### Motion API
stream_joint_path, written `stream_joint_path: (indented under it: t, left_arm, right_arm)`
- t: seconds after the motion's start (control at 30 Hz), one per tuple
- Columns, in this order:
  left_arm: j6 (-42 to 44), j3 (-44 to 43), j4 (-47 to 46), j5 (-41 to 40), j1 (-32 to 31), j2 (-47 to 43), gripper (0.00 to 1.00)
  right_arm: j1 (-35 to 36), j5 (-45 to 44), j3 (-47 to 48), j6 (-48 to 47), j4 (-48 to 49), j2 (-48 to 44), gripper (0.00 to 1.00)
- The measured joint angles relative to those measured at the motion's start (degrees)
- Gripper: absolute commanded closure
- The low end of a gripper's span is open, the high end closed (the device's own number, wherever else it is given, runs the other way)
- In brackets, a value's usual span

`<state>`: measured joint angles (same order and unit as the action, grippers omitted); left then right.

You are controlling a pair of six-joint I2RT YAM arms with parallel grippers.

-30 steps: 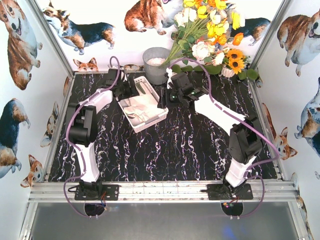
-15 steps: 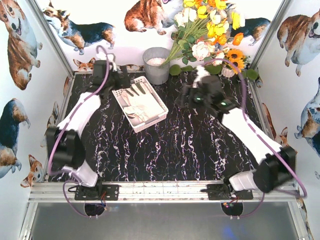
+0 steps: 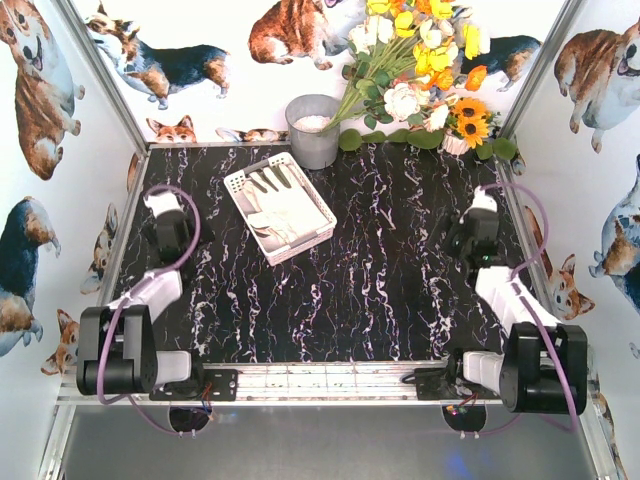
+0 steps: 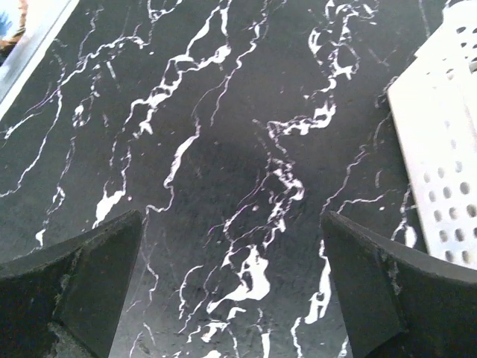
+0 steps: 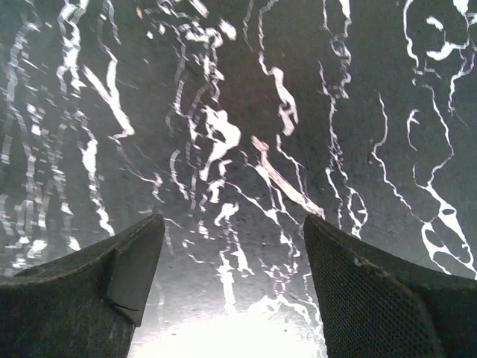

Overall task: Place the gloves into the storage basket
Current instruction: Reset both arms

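Observation:
The white slotted storage basket lies at the back centre-left of the black marble table. Cream-white gloves with dark grey finger patches lie inside it, overlapping. My left gripper is drawn back at the table's left side, apart from the basket, open and empty. In the left wrist view it hangs over bare marble, with the basket's perforated corner at the right. My right gripper is drawn back at the right side, open and empty over bare marble.
A grey metal bucket stands behind the basket at the back wall. A bouquet of artificial flowers fills the back right corner. Metal frame rails run along the table's sides and near edge.
Both arms have pulled back from the basket to the table's sides and folded toward their bases. The gloves stay in the basket, which has not moved.

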<state>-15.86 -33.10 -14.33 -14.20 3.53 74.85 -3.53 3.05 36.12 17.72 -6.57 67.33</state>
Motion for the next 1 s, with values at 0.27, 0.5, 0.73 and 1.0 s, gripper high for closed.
stream_joint_path:
  t: [0.27,0.5,0.73,1.0]
  left_arm:
    - [9.4,13.8,-24.4,-5.2,-4.5,-0.8,0.0]
    - [16.5,14.4,-37.2,-2.4,-6.3,7.1,0.0]
    - [17.6,16.5,-44.0,-3.1,-6.4,14.9,0.0]
    - [16.9,16.5,-47.5,-6.3,-6.4,14.8,0.0]
  right_arm:
    - [0.1,-4.9,-16.0,-7.2,22.4,2.0,0.18]
    - [1.3,-3.0,-16.7,-12.6,39.5,13.4,0.09]
    - [4.1,-1.8,-17.2,-16.2,46.3,16.7,0.0]
    - [4.0,-1.4,-17.3,-16.8,49.4,16.7,0.0]
